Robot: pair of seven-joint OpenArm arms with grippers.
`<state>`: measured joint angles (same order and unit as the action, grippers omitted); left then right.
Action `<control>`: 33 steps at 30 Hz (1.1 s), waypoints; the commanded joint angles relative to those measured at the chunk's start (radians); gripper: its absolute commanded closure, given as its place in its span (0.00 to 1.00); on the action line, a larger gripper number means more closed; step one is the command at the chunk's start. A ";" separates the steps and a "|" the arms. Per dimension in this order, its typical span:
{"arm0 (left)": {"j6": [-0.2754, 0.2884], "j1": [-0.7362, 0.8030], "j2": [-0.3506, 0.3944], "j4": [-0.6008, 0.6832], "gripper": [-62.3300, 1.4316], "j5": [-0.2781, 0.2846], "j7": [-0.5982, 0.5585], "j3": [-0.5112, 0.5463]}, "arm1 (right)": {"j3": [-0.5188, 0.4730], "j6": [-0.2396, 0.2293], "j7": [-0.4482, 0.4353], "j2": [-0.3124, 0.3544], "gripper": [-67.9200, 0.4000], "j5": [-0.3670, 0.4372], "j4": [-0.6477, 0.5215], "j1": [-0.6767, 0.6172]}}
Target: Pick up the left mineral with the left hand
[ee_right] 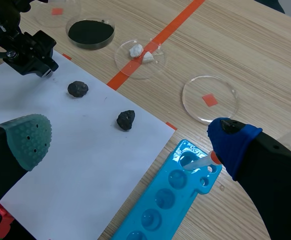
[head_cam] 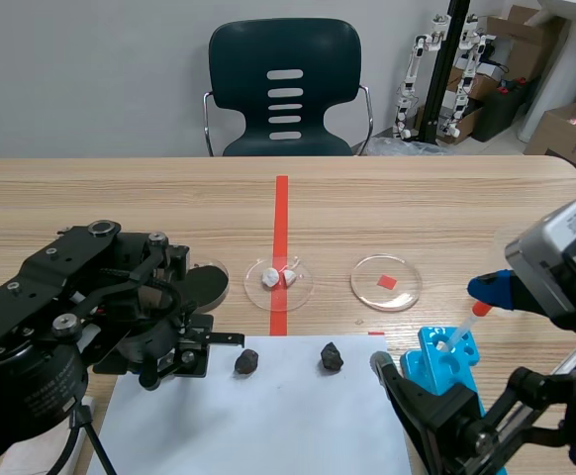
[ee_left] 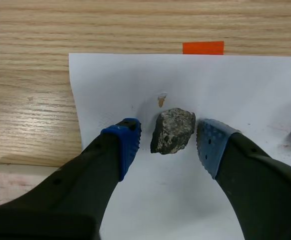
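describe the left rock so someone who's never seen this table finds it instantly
Look at the white paper on the table. Three dark rocks lie near its far edge. It is the grey-speckled rock between the open fingers of the left gripper, unlike the other rocks, alone.

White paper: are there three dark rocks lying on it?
Yes, three dark rocks lie on the white paper: the left rock, the middle rock and the right rock.

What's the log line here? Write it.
left mineral: on paper, unlifted | left jaws: open, straddling it | right jaws: open
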<state>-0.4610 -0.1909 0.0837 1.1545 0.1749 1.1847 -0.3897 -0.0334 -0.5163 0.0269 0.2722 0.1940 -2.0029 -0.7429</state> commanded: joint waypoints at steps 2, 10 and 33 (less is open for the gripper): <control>-0.001 0.005 -0.003 -0.007 0.48 0.000 -0.060 0.001 | -0.012 0.000 -0.014 0.005 0.00 0.011 -0.026 0.009; -0.001 0.005 -0.006 -0.007 0.58 0.000 -0.067 0.001 | -0.012 0.000 -0.014 0.005 0.00 0.011 -0.026 0.009; -0.004 0.006 -0.005 0.009 0.73 0.000 -0.097 0.001 | -0.012 0.000 -0.014 0.005 0.00 0.011 -0.026 0.009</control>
<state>-0.4610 -0.1802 0.0803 1.1610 0.1844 1.1393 -0.3897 -0.0334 -0.5163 0.0269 0.2722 0.1940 -2.0029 -0.7429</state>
